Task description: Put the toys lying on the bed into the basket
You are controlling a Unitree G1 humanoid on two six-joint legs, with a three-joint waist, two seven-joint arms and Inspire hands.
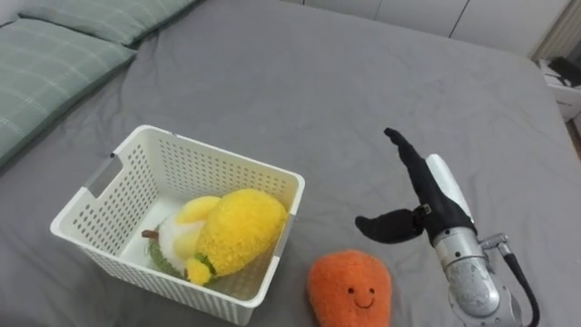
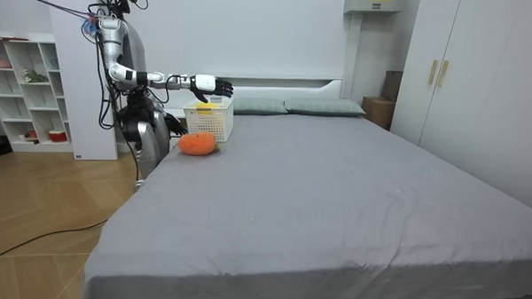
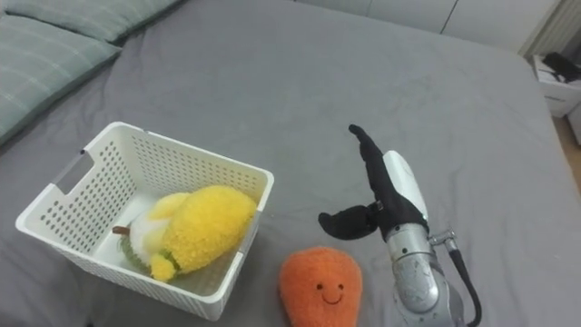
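**Toy collection, bedside: partly done, one item outstanding**

Item 1. White perforated basket (image 1: 221,153), set upright on the grey bed (image 1: 363,82), near the edge where the robot is stationed. In the room view the robot is seen standing at the side of the bed, at the room view's left, with one arm held out over the mattress.

Item 2. Yellow plush toy (image 1: 238,227), lodged inside the basket against its right wall. It is counted as collected. A white and green plush part (image 1: 172,243) is seen beneath it. Whether this belongs to the same toy or to a second one cannot be told.

Item 3. Orange plush toy (image 1: 349,289), with a smiling face, lying on the bed just beside the basket's right corner and outside it. It is touched by nothing and is counted as not yet collected.

Item 4. Right hand (image 1: 434,202), held above the bed to the right of the orange toy and apart from it. The fingers are stretched straight with the thumb spread out to the side, and nothing is held.

Item 5. Green checked pillows (image 1: 54,64), at the head of the bed. No toy is seen on them.

Balance: on this showing the task is judged to be well advanced. The orange toy is left to be picked up and placed in the basket.
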